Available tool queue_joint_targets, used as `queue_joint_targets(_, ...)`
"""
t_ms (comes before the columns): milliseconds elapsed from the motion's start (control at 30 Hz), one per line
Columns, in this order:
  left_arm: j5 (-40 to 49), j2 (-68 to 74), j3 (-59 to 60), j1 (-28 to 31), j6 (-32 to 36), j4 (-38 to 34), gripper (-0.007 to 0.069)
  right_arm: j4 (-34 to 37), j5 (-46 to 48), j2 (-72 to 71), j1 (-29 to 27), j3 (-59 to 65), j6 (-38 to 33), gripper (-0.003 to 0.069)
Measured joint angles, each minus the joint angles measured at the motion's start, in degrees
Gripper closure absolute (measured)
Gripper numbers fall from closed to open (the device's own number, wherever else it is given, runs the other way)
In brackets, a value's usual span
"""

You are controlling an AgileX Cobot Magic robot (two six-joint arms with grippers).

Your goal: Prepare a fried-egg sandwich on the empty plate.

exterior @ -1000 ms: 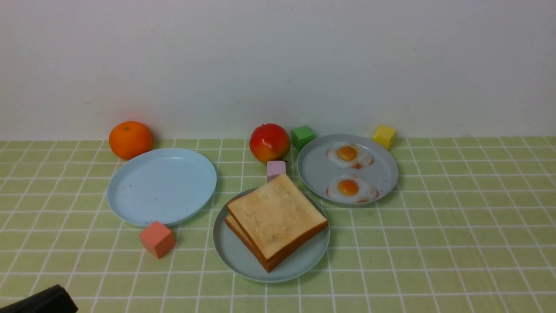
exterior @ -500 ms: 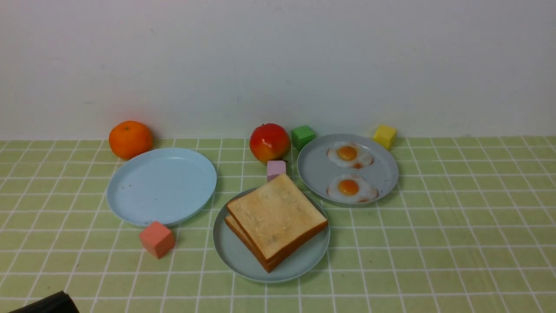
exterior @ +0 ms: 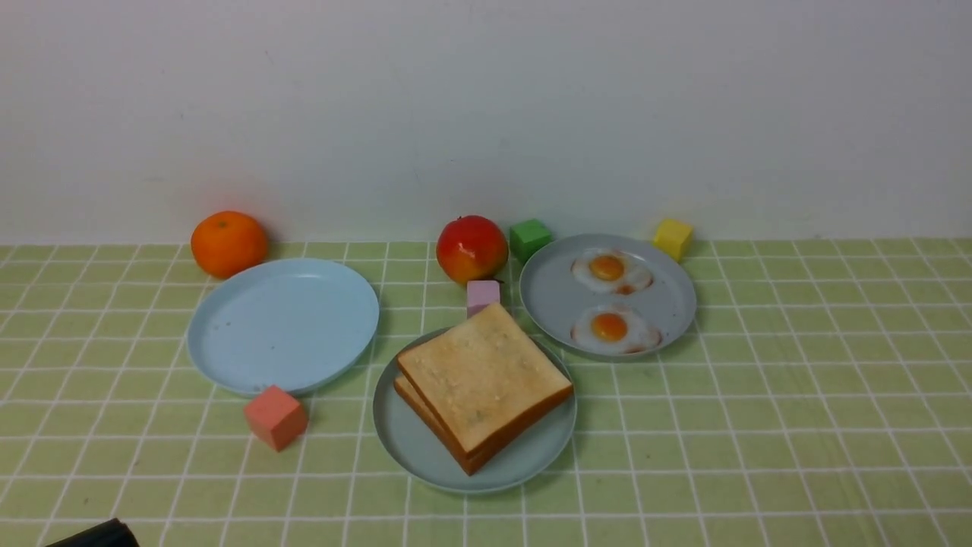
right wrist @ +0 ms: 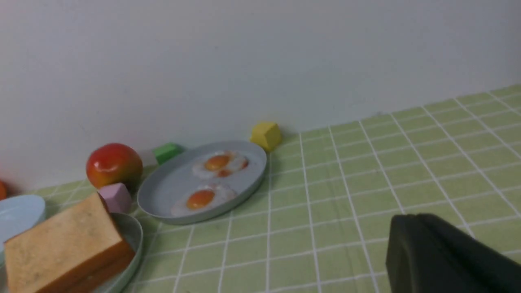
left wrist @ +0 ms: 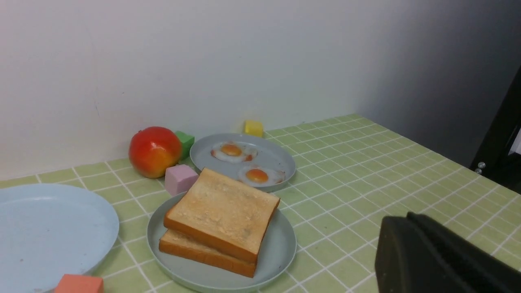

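- We see two toast slices (exterior: 483, 382) stacked on a greyish plate (exterior: 414, 444) in the middle of the green tiled table (exterior: 797, 418).
- Two fried eggs (exterior: 611, 300) lie on another grey plate (exterior: 550, 292), behind and to the right of the toast.
- The empty plate (exterior: 282, 325), pale blue here, sits to the left, with nothing on it.
- Our left gripper (left wrist: 431, 254) is closed tight and holds nothing, raised and near us.
- Our right gripper (right wrist: 439, 254) is closed too, and holds nothing.
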Motion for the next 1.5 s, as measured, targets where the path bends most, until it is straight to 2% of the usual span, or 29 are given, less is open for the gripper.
queue_joint_targets(367, 0.2, 0.0, 0.0, 0.0, 0.0, 0.0, 0.0620, -0.4, 2.5, 0.0, 0.0, 0.0, -4.0, 0.0671)
queue_joint_targets(500, 0.2, 0.0, 0.0, 0.0, 0.0, 0.0, 0.0615, 9.7, 6.7, 0.0, 0.7, 0.0, -15.5, 0.0671)
queue_joint_targets(533, 0.2, 0.0, 0.0, 0.0, 0.0, 0.0, 0.0615, 10.2, 7.0, 0.0, 0.7, 0.0, -17.0, 0.0671)
queue_joint_targets(567, 0.2, 0.0, 0.0, 0.0, 0.0, 0.0, 0.0613, 14.6, 9.9, 0.0, 0.9, 0.0, -22.9, 0.0671)
queue_joint_targets(700, 0.2, 0.0, 0.0, 0.0, 0.0, 0.0, 0.0608, 19.1, 13.2, 0.0, 0.9, -0.3, -30.0, 0.0671)
queue_joint_targets(1500, 0.2, 0.0, 0.1, 0.0, 0.0, 0.0, 0.0589, 20.1, 14.1, 0.0, 0.9, -0.5, -31.9, 0.0660)
